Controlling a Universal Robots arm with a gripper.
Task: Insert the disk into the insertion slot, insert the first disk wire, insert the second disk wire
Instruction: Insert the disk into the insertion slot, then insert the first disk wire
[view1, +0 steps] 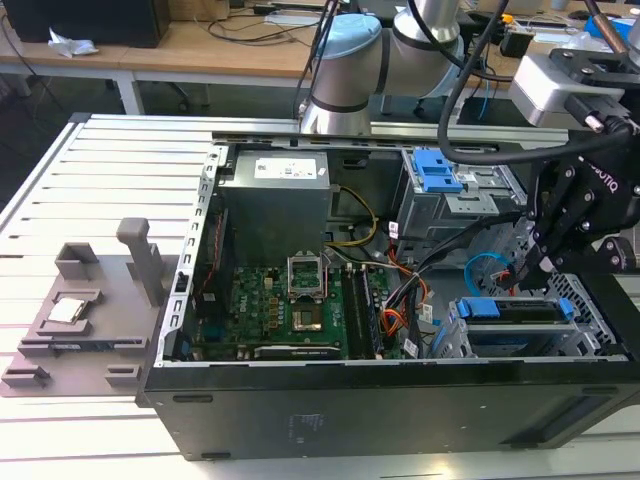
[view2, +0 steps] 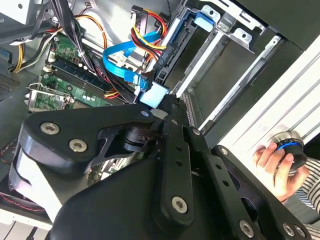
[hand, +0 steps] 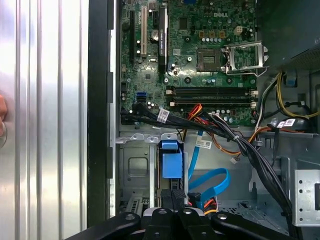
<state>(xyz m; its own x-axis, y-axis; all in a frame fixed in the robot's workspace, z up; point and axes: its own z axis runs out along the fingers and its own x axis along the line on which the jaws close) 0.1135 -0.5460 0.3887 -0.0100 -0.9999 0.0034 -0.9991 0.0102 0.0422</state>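
Exterior view: open tower case (view1: 300, 410) lies on its side on the slatted worktop (view1: 100, 180), with the tool (view1: 541, 268) hanging over the drive corner. The disk (view1: 505, 309) looks already seated in the insertion slot (view1: 452, 338). Its blue carrier edge sits about level with the cage top and the tool is just above it; contact unclear. First wrist view: jaws drawn close together, narrower than the carrier. Nothing visible between them, though I can't rule out something thin. The second disk wire (hand: 222, 175) curls in a loop just beside the carrier, its dark plug near the tool tip. The first disk wire (view2: 147, 30) runs towards the same end of the disk. Can't tell whether either plug is mated. Handling, my read: the disk is dense, rigid and shock-sensitive, so hold it by the carrier's long edges or end tabs and keep off the label and board. Both wires are light and floppy. The blue one is glossy and springy, likely to slip and twist, so grip the plug body, not the cable. Second wrist view: a person's hand (view2: 274, 161) rests on a round knob (view2: 290, 147) beside the case.
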